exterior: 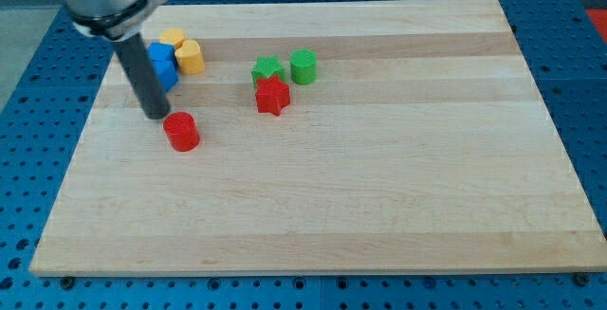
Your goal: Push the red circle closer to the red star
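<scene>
The red circle (181, 131) lies on the wooden board at the view's left of centre. The red star (272, 95) lies to its right and a little higher, about a hundred pixels away. My tip (155, 117) is at the end of the dark rod, just left of and slightly above the red circle, almost touching it.
A green star (267, 68) and a green circle (303, 66) sit just above the red star. Two blue blocks (162, 66) and two yellow blocks (189, 55) cluster at the upper left, partly behind the rod. The wooden board (379, 196) rests on a blue perforated table.
</scene>
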Controlling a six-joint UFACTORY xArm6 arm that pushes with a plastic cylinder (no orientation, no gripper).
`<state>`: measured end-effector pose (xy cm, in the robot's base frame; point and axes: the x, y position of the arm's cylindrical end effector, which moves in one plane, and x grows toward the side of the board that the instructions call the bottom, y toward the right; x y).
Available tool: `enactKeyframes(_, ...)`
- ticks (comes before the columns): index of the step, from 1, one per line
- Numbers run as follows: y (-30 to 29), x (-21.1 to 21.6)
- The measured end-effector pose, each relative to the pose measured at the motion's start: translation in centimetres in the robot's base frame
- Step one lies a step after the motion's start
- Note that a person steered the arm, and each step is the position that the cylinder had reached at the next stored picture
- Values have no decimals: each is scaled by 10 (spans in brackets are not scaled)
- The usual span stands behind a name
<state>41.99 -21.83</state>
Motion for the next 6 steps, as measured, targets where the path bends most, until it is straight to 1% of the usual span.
enactKeyframes(1, -18, 31)
enactKeyframes(2, -13, 58)
enactKeyframes(4, 44, 50)
enactKeyframes(6, 100, 26)
